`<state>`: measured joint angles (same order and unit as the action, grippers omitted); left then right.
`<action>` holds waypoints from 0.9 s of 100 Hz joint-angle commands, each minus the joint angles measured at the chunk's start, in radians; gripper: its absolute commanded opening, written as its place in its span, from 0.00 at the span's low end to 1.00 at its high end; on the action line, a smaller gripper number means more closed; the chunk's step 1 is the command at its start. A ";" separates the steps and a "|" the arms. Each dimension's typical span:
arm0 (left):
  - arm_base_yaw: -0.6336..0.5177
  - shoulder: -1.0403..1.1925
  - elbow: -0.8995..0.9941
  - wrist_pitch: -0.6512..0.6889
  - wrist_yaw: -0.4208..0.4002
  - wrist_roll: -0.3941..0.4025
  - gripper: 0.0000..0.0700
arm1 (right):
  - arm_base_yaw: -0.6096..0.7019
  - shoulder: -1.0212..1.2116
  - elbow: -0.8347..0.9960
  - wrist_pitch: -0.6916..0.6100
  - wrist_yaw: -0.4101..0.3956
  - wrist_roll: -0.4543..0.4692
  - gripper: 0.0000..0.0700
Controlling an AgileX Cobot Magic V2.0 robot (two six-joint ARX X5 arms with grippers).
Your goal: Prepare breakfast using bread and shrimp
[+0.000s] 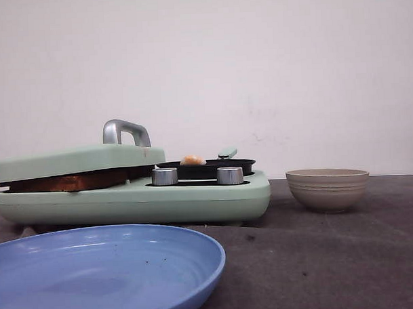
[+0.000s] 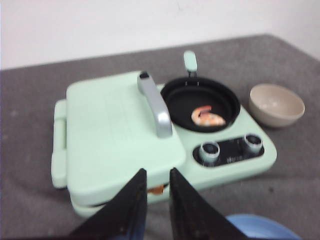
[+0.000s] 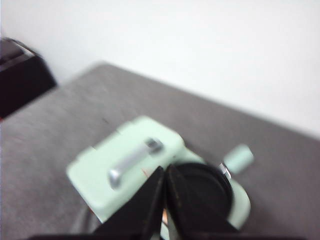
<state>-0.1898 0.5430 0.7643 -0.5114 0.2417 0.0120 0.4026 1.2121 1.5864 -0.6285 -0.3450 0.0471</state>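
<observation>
Left wrist view: your left hand (image 2: 156, 192) hangs slightly parted, empty, over the press lid's near edge. Bread (image 1: 65, 181) sits clamped under that lid. Shrimp (image 2: 207, 116) lies beyond, in the pan. Right hand (image 3: 165, 192) together.

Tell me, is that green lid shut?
Nearly: the lid lies down but rests slightly raised on the bread sandwiched beneath it.

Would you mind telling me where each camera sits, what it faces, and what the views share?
Front view: low at table level, facing forward over the blue plate to the green cooker; no arm shows.
Left wrist view: above, looking down on the cooker lid; left gripper shows.
Right wrist view: above, blurred; right gripper shows.
Shared: front and left wrist views show the shrimp and bowl.
</observation>
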 commanded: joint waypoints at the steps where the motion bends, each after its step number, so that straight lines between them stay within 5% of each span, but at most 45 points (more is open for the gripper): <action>1: 0.000 -0.015 -0.013 0.069 0.006 -0.060 0.00 | 0.054 -0.044 -0.093 0.078 0.057 -0.023 0.00; 19: 0.000 -0.074 -0.111 0.263 0.006 -0.176 0.00 | 0.170 -0.250 -0.461 0.337 0.192 -0.025 0.00; 33: 0.000 -0.114 -0.181 0.358 0.006 -0.239 0.00 | 0.231 -0.413 -0.747 0.483 0.225 -0.033 0.00; 64: 0.000 -0.199 -0.278 0.378 0.006 -0.208 0.00 | 0.288 -0.663 -1.244 0.719 0.320 0.062 0.00; 90: 0.000 -0.322 -0.345 0.329 -0.056 -0.212 0.00 | 0.289 -0.726 -1.347 0.758 0.330 0.078 0.00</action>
<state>-0.1898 0.2302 0.4118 -0.1753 0.2104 -0.2020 0.6819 0.4885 0.2291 0.1097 -0.0250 0.1093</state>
